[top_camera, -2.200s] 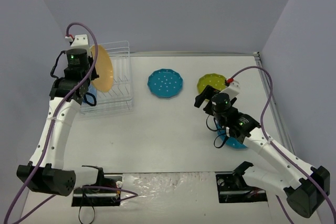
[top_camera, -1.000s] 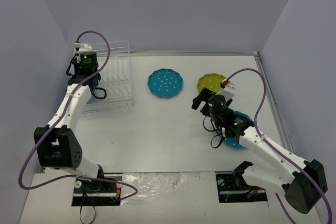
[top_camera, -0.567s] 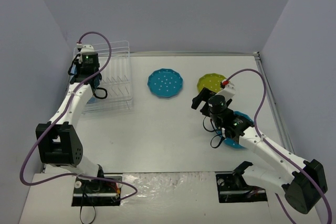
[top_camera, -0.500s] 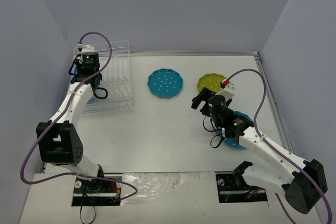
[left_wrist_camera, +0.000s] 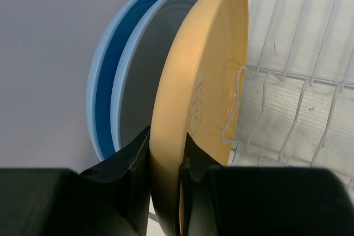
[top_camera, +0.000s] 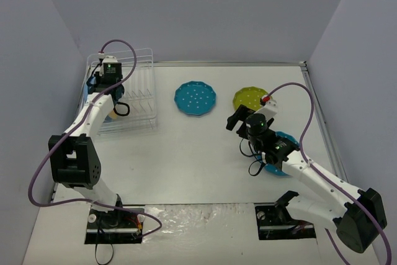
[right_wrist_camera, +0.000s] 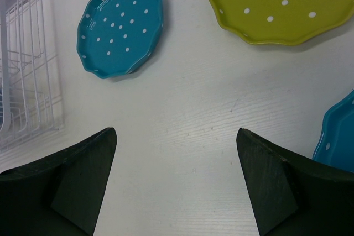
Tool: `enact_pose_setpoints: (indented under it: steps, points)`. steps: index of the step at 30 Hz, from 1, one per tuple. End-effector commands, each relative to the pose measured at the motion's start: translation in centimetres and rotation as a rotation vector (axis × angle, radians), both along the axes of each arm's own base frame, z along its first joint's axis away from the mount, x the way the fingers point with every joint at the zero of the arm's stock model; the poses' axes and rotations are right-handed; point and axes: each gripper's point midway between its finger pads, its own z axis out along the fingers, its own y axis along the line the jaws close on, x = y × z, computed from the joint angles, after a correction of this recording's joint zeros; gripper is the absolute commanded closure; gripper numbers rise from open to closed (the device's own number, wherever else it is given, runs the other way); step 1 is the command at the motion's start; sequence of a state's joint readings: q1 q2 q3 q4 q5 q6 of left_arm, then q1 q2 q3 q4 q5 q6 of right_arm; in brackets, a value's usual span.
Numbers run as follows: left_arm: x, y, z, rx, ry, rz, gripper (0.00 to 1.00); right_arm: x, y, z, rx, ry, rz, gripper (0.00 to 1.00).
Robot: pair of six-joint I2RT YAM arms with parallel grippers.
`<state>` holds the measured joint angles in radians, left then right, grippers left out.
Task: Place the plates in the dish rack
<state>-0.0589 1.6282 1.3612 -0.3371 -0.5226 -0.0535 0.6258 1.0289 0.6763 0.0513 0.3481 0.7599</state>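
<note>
My left gripper [left_wrist_camera: 166,156] is shut on the upper rim of the orange-yellow plate [left_wrist_camera: 204,81]. That plate stands on edge in the dish rack [left_wrist_camera: 310,75], next to two light blue plates [left_wrist_camera: 108,92] at its left end. From above, the left gripper [top_camera: 107,100] reaches down into the rack [top_camera: 141,100]. My right gripper [right_wrist_camera: 176,134] is open over bare table, holding nothing. A teal dotted plate [right_wrist_camera: 121,23] and a lime green dotted plate [right_wrist_camera: 276,4] lie flat beyond it. Another teal plate [right_wrist_camera: 340,136] lies at its right, partly under the right arm [top_camera: 282,153].
The rack [right_wrist_camera: 27,81] stands at the table's back left, close to the left wall. The grey walls enclose the table on three sides. The left arm's purple cable [top_camera: 121,51] loops above the rack.
The orange-yellow plate, held above the rack earlier, now stands down in it. The left wrist has moved down. The right arm has hardly moved.
</note>
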Motion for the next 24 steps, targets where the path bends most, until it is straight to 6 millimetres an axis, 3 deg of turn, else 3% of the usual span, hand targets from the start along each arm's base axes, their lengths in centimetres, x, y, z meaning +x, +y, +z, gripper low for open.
enact_pose_setpoints:
  steps: [1,8,15,24]
  points:
    - [0.8,0.6,4.0,0.014,-0.092,0.050,0.99,0.9,0.3,1.4,0.044,-0.057,-0.016,0.14]
    - [0.6,0.5,5.0,-0.005,-0.112,0.051,0.59,0.8,0.4,1.5,0.048,-0.057,-0.012,0.14]
    - [0.2,0.4,5.9,-0.016,-0.125,0.056,0.55,0.8,0.4,1.5,0.049,-0.056,-0.010,0.14]
    - [-0.5,-0.9,10.4,-0.085,-0.211,0.012,0.54,1.0,0.5,1.8,0.045,-0.061,-0.009,0.14]
